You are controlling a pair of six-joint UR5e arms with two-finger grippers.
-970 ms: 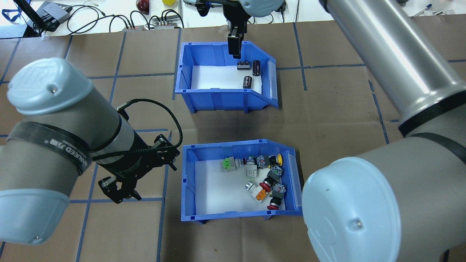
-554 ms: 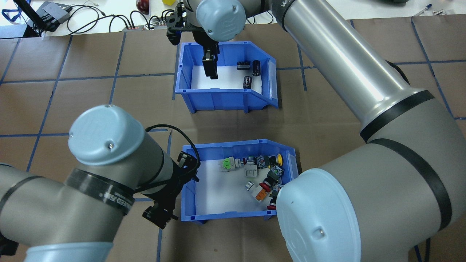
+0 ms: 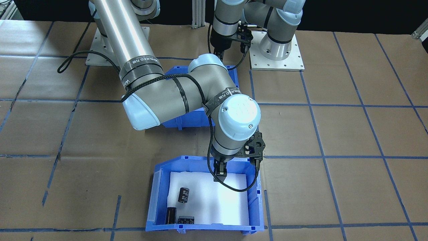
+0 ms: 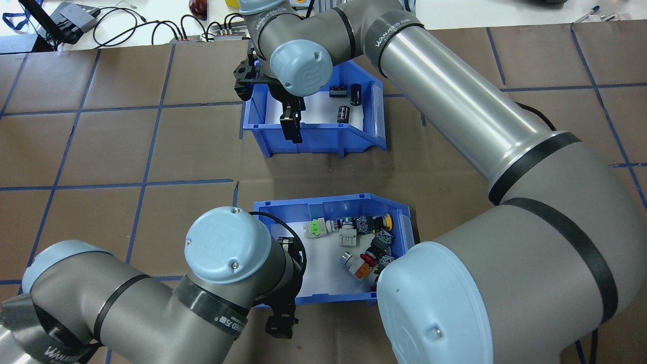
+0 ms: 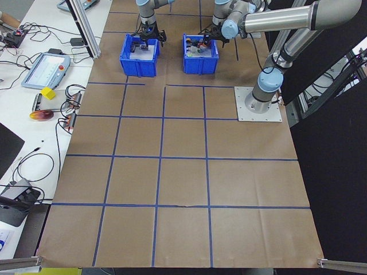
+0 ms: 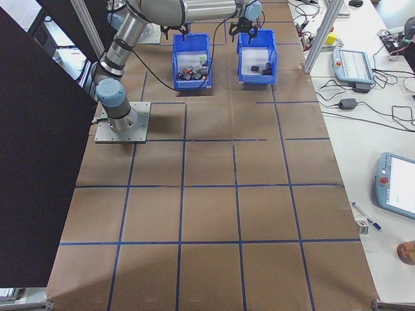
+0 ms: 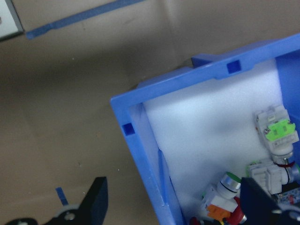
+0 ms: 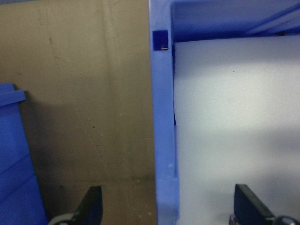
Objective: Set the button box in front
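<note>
In the last second I have swung both arms in: my left gripper point(image 7: 168, 206) now straddles the near wall of the button box point(image 4: 263, 212), fingers apart, one outside and one over the foam. My right gripper point(image 8: 166, 206) has come over the near wall of the capacitor bin point(image 4: 323, 139), also spread, clamped on nothing. The button box sits in the near row, the other bin beyond it. I judge both are set to grip for a swap.
</note>
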